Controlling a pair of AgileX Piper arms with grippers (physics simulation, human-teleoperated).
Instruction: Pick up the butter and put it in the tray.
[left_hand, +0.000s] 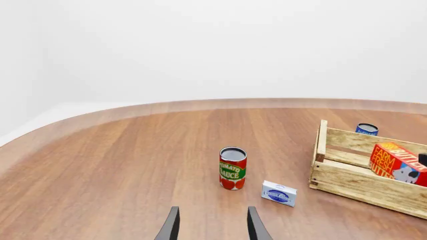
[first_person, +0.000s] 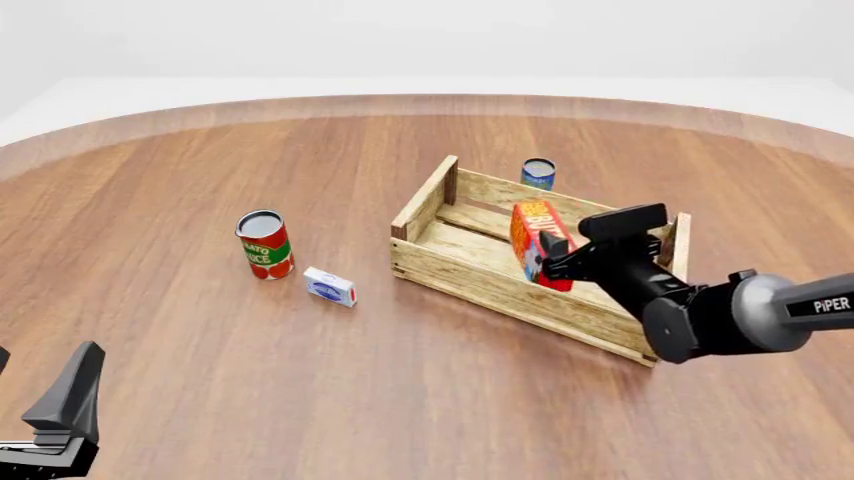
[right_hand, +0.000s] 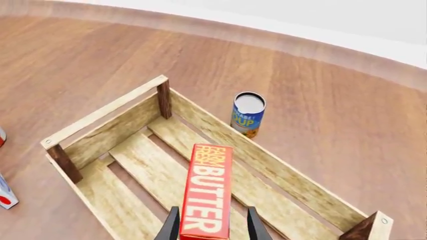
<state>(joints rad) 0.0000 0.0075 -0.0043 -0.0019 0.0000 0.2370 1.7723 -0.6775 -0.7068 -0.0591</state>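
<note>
The butter (first_person: 539, 238), a red carton with an orange lettered face, stands tilted inside the tray (first_person: 470, 279), a large crate of light wooden slats. My right gripper (first_person: 555, 262) is open around the butter, one finger on each side, as the right wrist view shows (right_hand: 207, 192). I cannot tell whether the carton touches the tray floor (right_hand: 143, 165). The butter (left_hand: 397, 162) and the tray (left_hand: 347, 181) also show in the left wrist view. My left gripper (left_hand: 212, 230) is open and empty, low at the near left (first_person: 40, 405), far from the tray.
A red-and-green tomato sauce can (first_person: 264, 244) and a small white-and-blue box (first_person: 328, 286) stand left of the tray. A blue soup can (first_person: 538, 173) stands just behind the tray's far wall. The round wooden table's edge (first_person: 400, 100) curves at the back.
</note>
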